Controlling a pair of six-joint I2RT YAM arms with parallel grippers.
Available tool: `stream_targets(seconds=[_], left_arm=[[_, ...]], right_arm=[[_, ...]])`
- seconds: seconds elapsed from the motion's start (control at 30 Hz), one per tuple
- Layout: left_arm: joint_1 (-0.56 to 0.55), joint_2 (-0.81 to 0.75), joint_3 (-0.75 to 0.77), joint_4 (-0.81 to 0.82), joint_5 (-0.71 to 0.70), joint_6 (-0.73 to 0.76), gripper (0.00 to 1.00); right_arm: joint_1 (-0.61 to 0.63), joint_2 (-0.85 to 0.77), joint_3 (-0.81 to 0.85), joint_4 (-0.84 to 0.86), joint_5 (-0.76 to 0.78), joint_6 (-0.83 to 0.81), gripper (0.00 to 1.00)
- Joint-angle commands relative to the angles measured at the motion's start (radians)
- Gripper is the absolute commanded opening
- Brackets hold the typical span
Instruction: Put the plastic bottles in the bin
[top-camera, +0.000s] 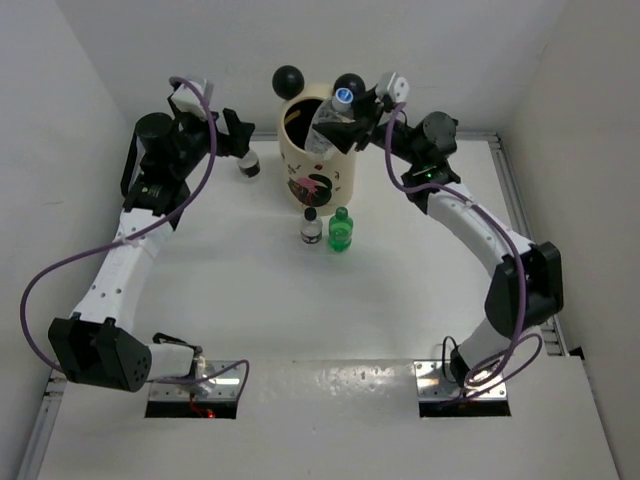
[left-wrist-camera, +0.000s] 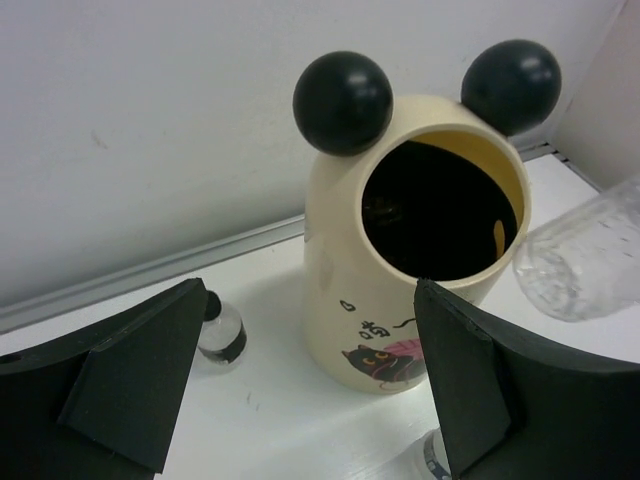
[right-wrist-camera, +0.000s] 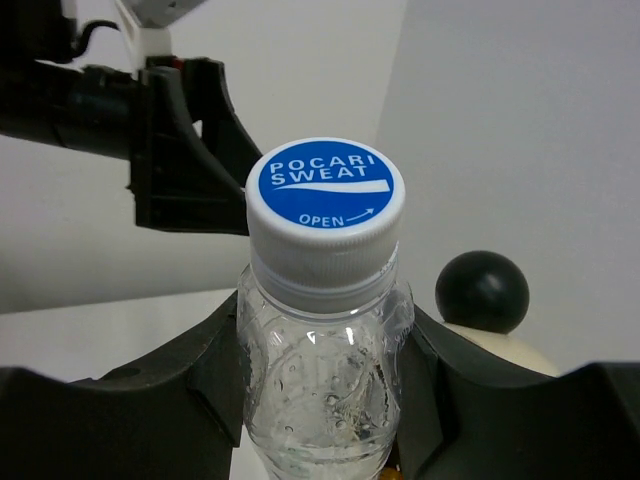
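My right gripper is shut on the shoulder of a clear bottle with a blue cap. The bottle hangs tilted by the open mouth of the cream bin, and its lower end shows beside the rim. My left gripper stands open just left of the bin, holding nothing. A small clear bottle with a black cap stands below it. Another black-capped clear bottle and a green bottle stand side by side in front of the bin.
White walls close the table at the back and on both sides. The bin's two black ball ears stick up from its rim. A metal rail runs along the right edge.
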Motion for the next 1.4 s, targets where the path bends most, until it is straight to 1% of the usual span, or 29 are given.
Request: stream_targets(seconds=[0.0, 0.17, 0.33, 0.37, 0.4, 0.43, 0.53, 0.57, 0.6, 0.63, 0.67, 0.7, 0.73, 0.83, 0.87, 0.9, 0.93, 0.97, 1.03, 1.1, 1.13, 1.2, 1.3, 1.33, 1.37], left_arm=[[0.017, -0.036, -0.028, 0.012, -0.013, 0.028, 0.92], [0.037, -0.036, -0.049, 0.003, -0.013, 0.047, 0.92], [0.046, -0.046, -0.083, 0.003, -0.013, 0.065, 0.92], [0.046, -0.046, -0.083, 0.003, -0.013, 0.065, 0.92], [0.046, -0.046, -0.083, -0.011, -0.013, 0.065, 0.93], [0.055, -0.035, -0.083, -0.011, -0.013, 0.065, 0.93], [0.092, -0.026, -0.103, -0.022, -0.024, 0.053, 0.93], [0.101, -0.026, -0.103, -0.022, -0.015, 0.053, 0.93], [0.101, -0.015, -0.114, -0.022, -0.015, 0.053, 0.93], [0.118, -0.015, -0.114, -0.022, -0.003, 0.044, 0.93], [0.135, -0.006, -0.123, -0.012, 0.007, 0.044, 0.93], [0.135, 0.008, -0.123, -0.012, 0.031, 0.044, 0.93], [0.150, 0.008, -0.132, -0.012, 0.031, 0.044, 0.93], [0.178, 0.028, -0.181, 0.030, 0.091, 0.044, 0.94], [0.178, 0.039, -0.191, 0.040, 0.109, 0.044, 0.94], [0.178, 0.039, -0.201, 0.040, 0.109, 0.063, 0.94], [0.178, 0.039, -0.212, 0.075, 0.119, 0.073, 0.94], [0.178, 0.051, -0.241, 0.095, 0.119, 0.085, 0.94], [0.178, 0.071, -0.273, 0.144, 0.129, 0.094, 0.94], [0.178, 0.099, -0.293, 0.190, 0.151, 0.103, 0.94], [0.178, 0.109, -0.304, 0.239, 0.160, 0.112, 0.94], [0.178, 0.164, -0.313, 0.283, 0.172, 0.123, 0.94], [0.178, 0.244, -0.289, 0.336, 0.182, 0.135, 0.94], [0.178, 0.301, -0.275, 0.351, 0.182, 0.145, 0.94], [0.178, 0.330, -0.242, 0.351, 0.168, 0.145, 0.94]], right_arm=[[0.008, 0.062, 0.115, 0.016, -0.012, -0.057, 0.00], [0.018, 0.130, 0.197, 0.004, 0.002, -0.092, 0.00], [0.032, 0.197, 0.213, 0.011, 0.045, -0.228, 0.00], [0.034, 0.231, 0.214, 0.014, 0.048, -0.239, 0.00], [0.031, 0.240, 0.223, 0.016, 0.059, -0.250, 0.03], [0.026, 0.251, 0.229, 0.014, 0.062, -0.282, 0.18], [0.023, 0.321, 0.261, 0.017, 0.062, -0.307, 0.35], [0.018, 0.335, 0.278, 0.016, 0.064, -0.310, 0.50], [0.017, 0.357, 0.290, 0.013, 0.064, -0.317, 0.58], [0.015, 0.377, 0.304, 0.016, 0.064, -0.319, 0.69], [0.011, 0.386, 0.309, 0.023, 0.062, -0.319, 0.90], [0.012, 0.395, 0.310, 0.030, 0.073, -0.314, 0.95], [0.014, 0.394, 0.307, 0.077, 0.086, -0.301, 1.00], [0.017, 0.360, 0.315, 0.093, 0.099, -0.206, 1.00], [0.018, 0.302, 0.316, 0.103, 0.102, -0.142, 1.00], [0.020, 0.302, 0.318, 0.103, 0.102, -0.121, 1.00], [0.023, 0.265, 0.316, 0.108, 0.105, -0.109, 1.00], [0.028, 0.228, 0.306, 0.106, 0.110, -0.063, 1.00], [0.032, 0.153, 0.293, 0.109, 0.111, -0.038, 1.00], [0.032, 0.118, 0.272, 0.097, 0.110, -0.026, 1.00], [0.037, 0.070, 0.266, 0.090, 0.113, -0.022, 1.00], [0.020, 0.043, 0.235, 0.056, 0.126, -0.034, 1.00], [-0.017, -0.031, 0.180, 0.007, 0.159, -0.043, 1.00], [-0.035, -0.056, 0.154, -0.031, 0.192, -0.043, 1.00], [-0.058, -0.068, 0.119, -0.045, 0.203, -0.044, 1.00]])
